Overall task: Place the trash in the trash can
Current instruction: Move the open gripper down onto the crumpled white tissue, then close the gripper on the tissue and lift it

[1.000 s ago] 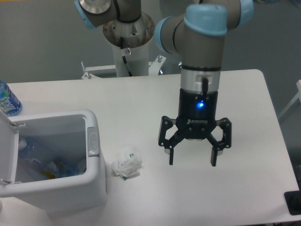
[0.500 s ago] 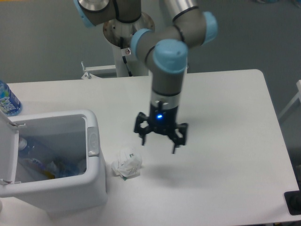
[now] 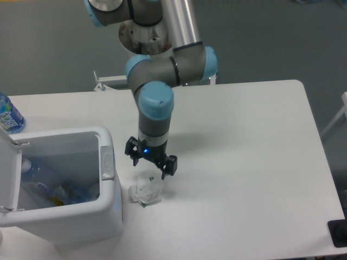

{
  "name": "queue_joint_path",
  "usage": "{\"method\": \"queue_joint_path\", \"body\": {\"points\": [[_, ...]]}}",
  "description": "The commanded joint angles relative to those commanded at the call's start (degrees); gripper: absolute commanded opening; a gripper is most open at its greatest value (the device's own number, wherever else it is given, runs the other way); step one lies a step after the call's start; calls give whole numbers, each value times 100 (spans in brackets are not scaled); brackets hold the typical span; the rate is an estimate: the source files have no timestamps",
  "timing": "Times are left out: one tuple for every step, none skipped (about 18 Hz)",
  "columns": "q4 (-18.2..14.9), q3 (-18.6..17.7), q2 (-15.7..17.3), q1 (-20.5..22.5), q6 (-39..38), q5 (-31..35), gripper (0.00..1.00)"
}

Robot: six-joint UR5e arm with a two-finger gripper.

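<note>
Beside the trash can [image 3: 111,179], on the smooth white tabletop [image 3: 244,162], lies the crumpled white paper wad [image 3: 145,190], creased and lumpy with small dark marks. Directly above it hangs the black gripper [image 3: 149,168], its two fingers spread apart and holding nothing, one tip just over the wad's upper edge. The bin is boxy white plastic with rounded corners, its hinged lid [image 3: 10,173] swung open at the left and an oval button [image 3: 107,162] on its rim; inside rests the clear, bluish squashed bottle [image 3: 46,181]. A blue-labelled water bottle [image 3: 8,115] stands at the far left edge.
</note>
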Motion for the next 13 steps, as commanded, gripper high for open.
{"method": "queue_joint_path", "body": {"points": [[17, 9, 0, -9, 97, 9, 100], [26, 26, 9, 0, 115, 0, 100], [18, 79, 0, -9, 142, 9, 100], [18, 114, -44, -9, 246, 9, 100], [18, 114, -88, 0, 395, 18, 100], [9, 106, -114, -9, 501, 35, 100], [9, 80, -158, -9, 537, 122, 100], [9, 71, -184, -18, 581, 254, 100], [17, 70, -246, -79, 581, 307, 100], [18, 97, -290, -97, 581, 351, 100], [18, 106, -325, -105, 581, 387, 99], [18, 106, -351, -106, 564, 396, 93], [26, 106, -369, -114, 555, 413, 84]]}}
